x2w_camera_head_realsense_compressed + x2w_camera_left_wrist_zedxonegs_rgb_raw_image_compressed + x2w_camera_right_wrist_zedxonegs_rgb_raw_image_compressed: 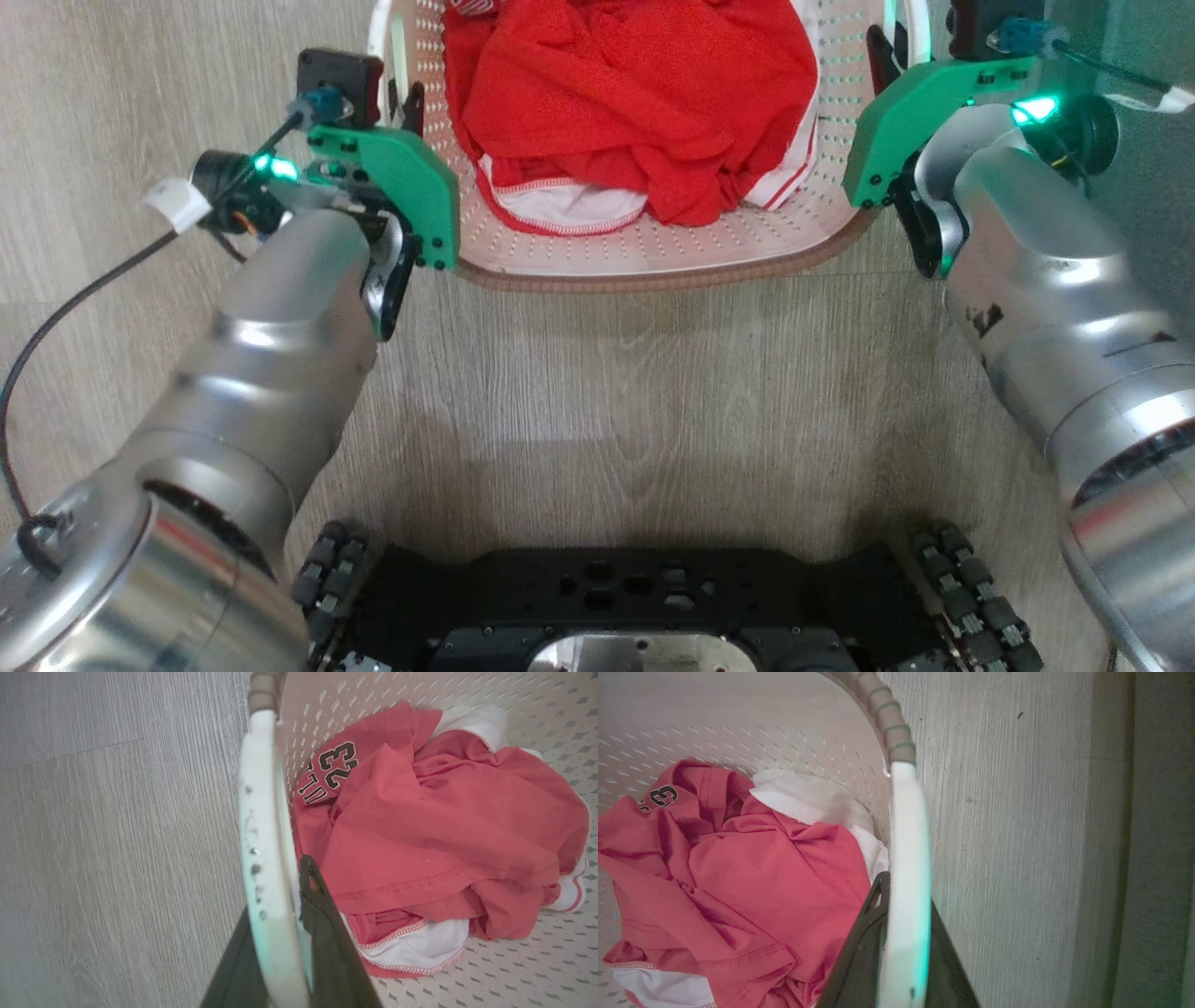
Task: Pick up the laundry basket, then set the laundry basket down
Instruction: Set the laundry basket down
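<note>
Cream-white perforated plastic laundry basket [653, 250] with a brown woven-look rim lies far centre over the grey wood-grain floor [597, 392], holding a crumpled red jersey [635, 103]. The left gripper [275, 905] clamps its left white handle [264, 826]; the right gripper [906, 898] clamps the right white handle [908, 830].

Cream perforated laundry basket [653, 247], brown rim [653, 278], red jersey [635, 84], black 23 [338, 763]

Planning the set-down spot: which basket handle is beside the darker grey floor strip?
The right handle, clamped in the right tool; the left handle, in the left tool, borders pale wood floor.
</note>
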You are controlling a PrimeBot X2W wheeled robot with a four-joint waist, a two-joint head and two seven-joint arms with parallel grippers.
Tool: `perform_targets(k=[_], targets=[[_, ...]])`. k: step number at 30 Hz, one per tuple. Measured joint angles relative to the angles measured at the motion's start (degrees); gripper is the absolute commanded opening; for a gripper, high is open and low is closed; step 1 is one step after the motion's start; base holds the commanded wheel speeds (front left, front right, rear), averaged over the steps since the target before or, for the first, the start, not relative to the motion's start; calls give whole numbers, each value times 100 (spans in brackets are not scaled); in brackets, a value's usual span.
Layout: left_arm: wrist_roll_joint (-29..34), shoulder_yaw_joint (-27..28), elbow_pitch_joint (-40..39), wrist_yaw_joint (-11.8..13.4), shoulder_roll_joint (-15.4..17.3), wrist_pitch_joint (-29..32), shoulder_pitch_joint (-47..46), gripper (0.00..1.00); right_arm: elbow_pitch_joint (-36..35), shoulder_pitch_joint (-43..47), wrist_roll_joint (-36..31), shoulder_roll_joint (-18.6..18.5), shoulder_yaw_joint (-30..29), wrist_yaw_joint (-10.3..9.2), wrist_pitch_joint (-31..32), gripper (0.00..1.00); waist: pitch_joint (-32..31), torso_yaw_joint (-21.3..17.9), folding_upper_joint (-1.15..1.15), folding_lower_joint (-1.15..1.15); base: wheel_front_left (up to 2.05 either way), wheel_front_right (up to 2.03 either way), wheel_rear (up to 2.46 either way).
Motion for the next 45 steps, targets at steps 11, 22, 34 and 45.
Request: perform_targets(k=[11, 22, 34, 45], targets=[[120, 165, -90, 97, -21, -7, -103, 1, -21, -34, -646, 8, -565, 5, -36, 32, 77, 41, 0, 0, 0, 0, 0], [215, 388, -99, 244, -21, 0, -117, 55, -151, -42, -1065, 0, -953, 5, -36, 100, 67, 40, 0, 0, 0, 0, 0], [305, 755, -311, 359, -16, 0, 46, 100, -513, 26, -1489, -1, -1381, 5, -36, 100, -168, 11, 0, 0, 0, 0, 0], [949, 1575, -1267, 449, 125, 0, 878, 100, -1225, 787, -2056, 0, -2011, 5, -36, 100, -893, -46, 0, 0, 0, 0, 0]])
